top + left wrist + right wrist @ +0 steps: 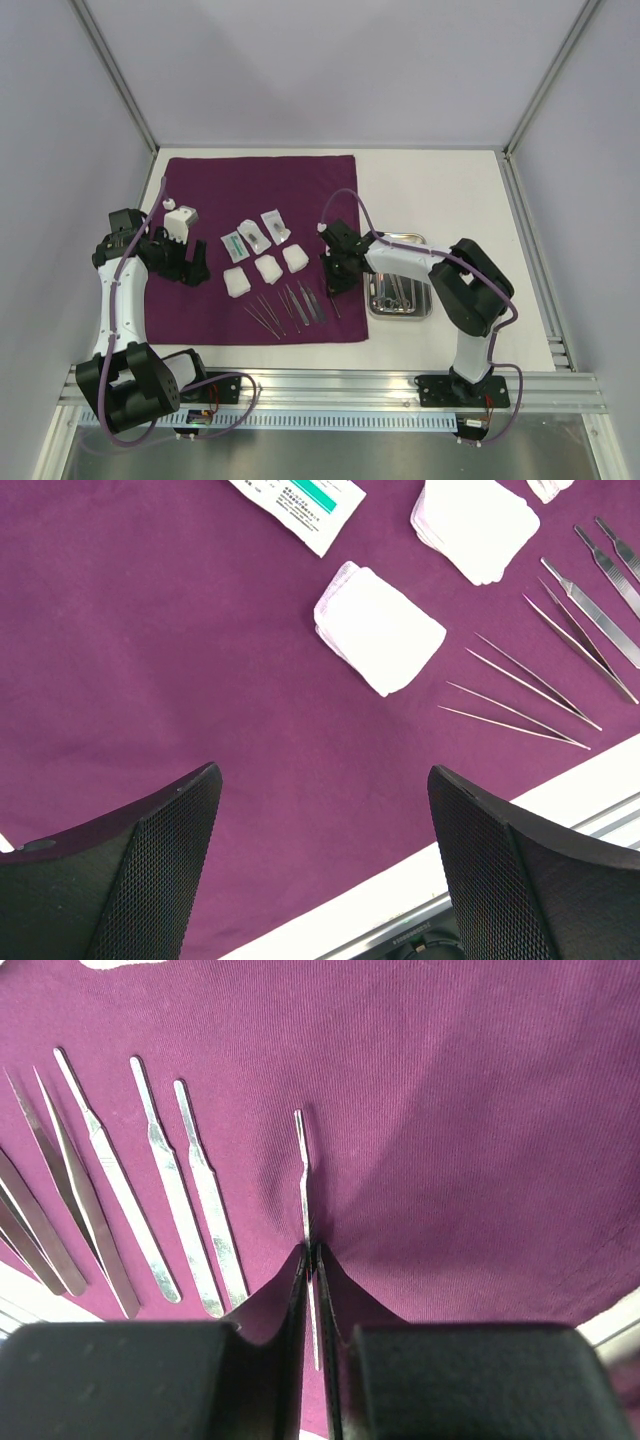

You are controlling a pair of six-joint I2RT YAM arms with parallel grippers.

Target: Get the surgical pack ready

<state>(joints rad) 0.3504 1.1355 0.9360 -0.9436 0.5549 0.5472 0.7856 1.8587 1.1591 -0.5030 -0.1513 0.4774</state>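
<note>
The deep-purple cloth point(200, 200) lies spread on the table. On it are three white gauze squares point(268, 268), clear packets point(255, 235) and a row of thin steel instruments point(290, 305). My right gripper point(312, 1252) is down at the right end of that row, shut on one thin steel instrument point(303, 1160). The cloth point(470, 1140) puckers around its fingertips. The steel tray point(400, 315) sits just right of the cloth, with instruments inside. My left gripper point(325, 772) hovers open over bare cloth on the left side. A gauze square point(380, 627) and tweezers point(520, 695) lie beyond it.
The other flat steel instruments point(170, 1180) lie side by side to the left of the held one. A printed packet point(300, 500) lies past the gauze. The aluminium rail point(330, 385) runs along the table's near edge. Frame posts stand at the back corners.
</note>
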